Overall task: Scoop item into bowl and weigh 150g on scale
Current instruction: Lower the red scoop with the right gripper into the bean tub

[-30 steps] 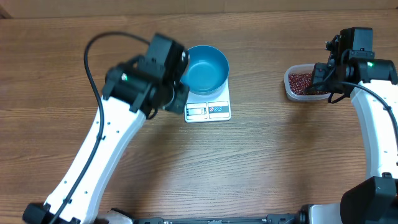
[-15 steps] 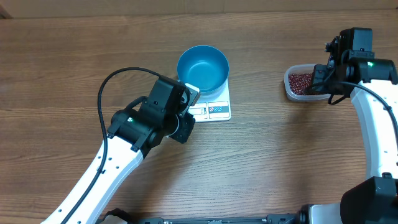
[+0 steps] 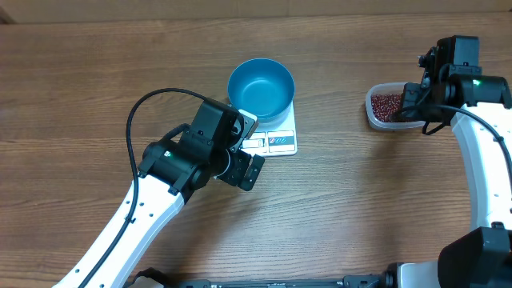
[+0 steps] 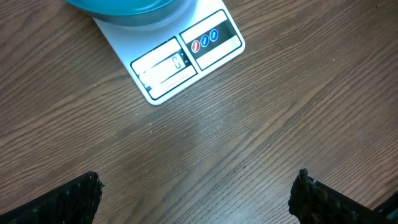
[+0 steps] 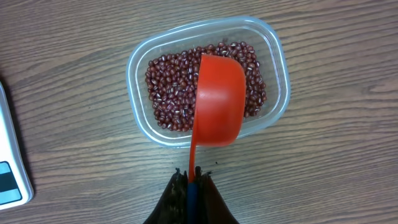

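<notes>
Beans lie under the red scoop pinched by right gripper; left gripper gapes empty.

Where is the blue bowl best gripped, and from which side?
Probably the rim of the blue bowl, on the side toward the left arm, coming from above. It stands upright and open on the scale, so one finger can go inside the thin wall and one outside. The open left gripper is nearest there.
</notes>
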`<action>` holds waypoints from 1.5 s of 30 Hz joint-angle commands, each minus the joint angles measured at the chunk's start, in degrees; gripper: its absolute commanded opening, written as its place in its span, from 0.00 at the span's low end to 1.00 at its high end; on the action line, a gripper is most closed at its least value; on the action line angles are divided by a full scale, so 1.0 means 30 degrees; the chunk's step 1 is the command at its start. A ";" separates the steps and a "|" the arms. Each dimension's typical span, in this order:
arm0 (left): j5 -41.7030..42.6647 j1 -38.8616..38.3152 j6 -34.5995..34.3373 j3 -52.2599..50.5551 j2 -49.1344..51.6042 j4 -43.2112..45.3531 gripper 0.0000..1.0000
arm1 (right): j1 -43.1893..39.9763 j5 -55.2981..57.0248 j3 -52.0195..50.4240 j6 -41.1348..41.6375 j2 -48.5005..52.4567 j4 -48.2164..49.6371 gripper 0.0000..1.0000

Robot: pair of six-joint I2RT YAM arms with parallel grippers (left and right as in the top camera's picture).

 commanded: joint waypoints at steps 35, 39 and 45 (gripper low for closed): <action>0.0335 -0.0095 0.0015 0.0044 -0.0058 0.0022 1.00 | 0.0124 0.3147 0.6149 -0.2535 0.3708 -0.3366 0.03; 0.0335 -0.0095 0.0015 0.0044 -0.0058 0.0022 1.00 | 0.0211 0.2608 0.6135 -0.2681 0.3978 -0.3351 0.04; 0.0335 -0.0095 0.0015 0.0044 -0.0058 0.0022 0.99 | 0.0219 0.2222 0.5996 -0.3322 0.4379 -0.3308 0.04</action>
